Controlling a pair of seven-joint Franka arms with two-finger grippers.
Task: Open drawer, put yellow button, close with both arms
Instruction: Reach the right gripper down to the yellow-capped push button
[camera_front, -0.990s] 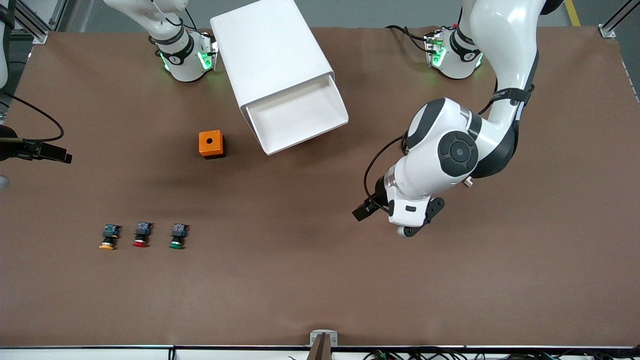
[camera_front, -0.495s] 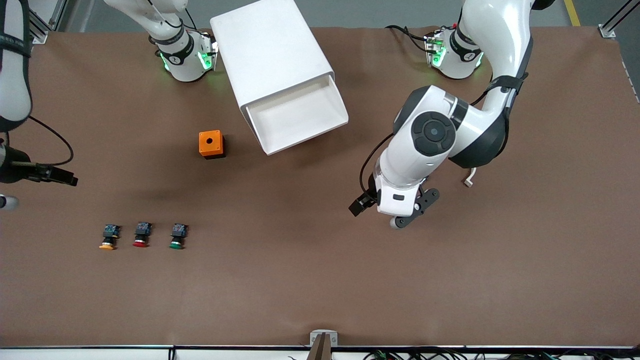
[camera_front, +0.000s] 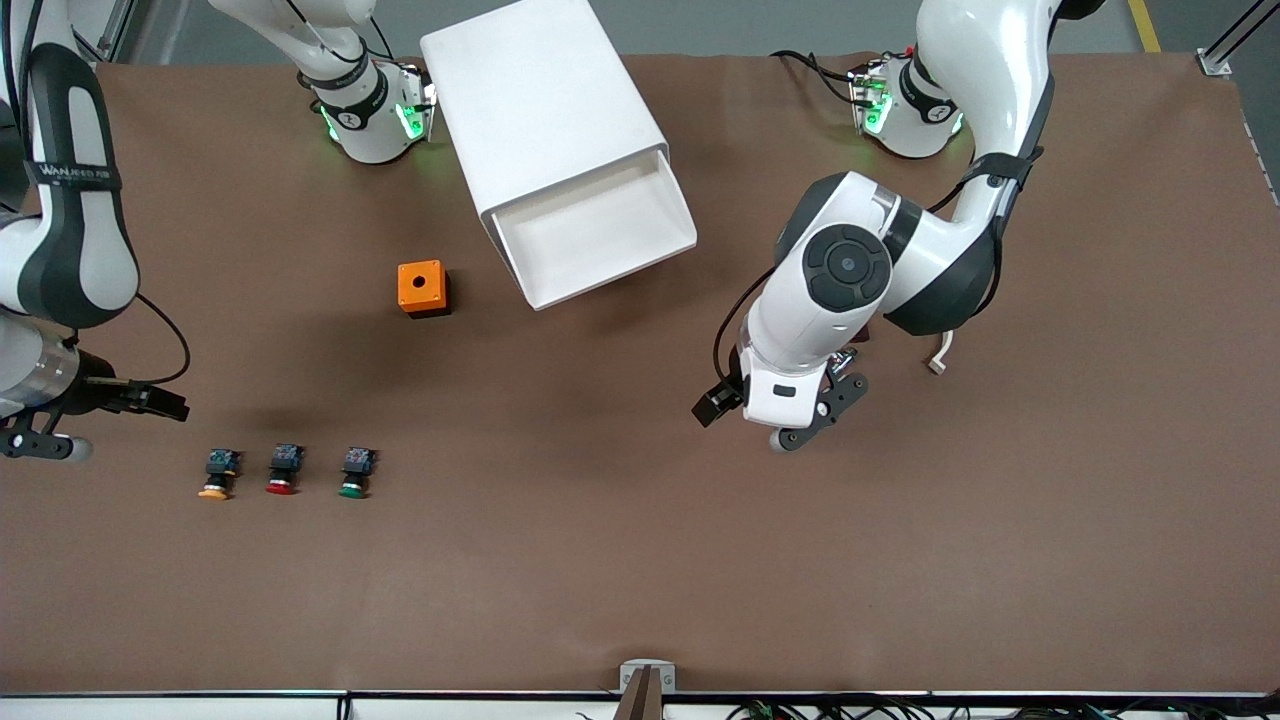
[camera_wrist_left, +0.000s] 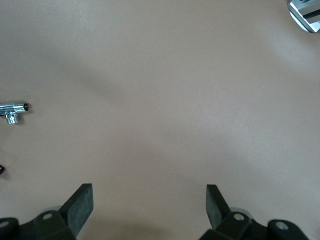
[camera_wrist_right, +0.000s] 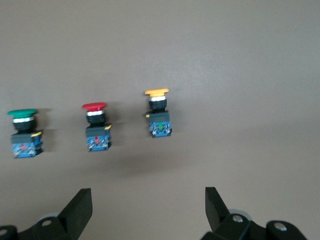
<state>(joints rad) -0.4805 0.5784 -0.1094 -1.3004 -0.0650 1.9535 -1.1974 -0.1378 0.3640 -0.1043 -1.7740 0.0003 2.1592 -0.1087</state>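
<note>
The right gripper (camera_wrist_right: 145, 207) has swung in near the yellow button (camera_front: 216, 474) at the table's eight o'clock, jaws wide, empty; the drawer (camera_front: 600, 232) is open already. The left gripper (camera_wrist_left: 149, 205) waits over bare table, likewise wide and empty.

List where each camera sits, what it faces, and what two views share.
Front view: high across the table, facing both bases; shows both arms, open drawer, three buttons.
Left wrist view: over bare table; open left end effector.
Right wrist view: open right end effector facing yellow button.
Shared: front and right wrist show the yellow button.
</note>
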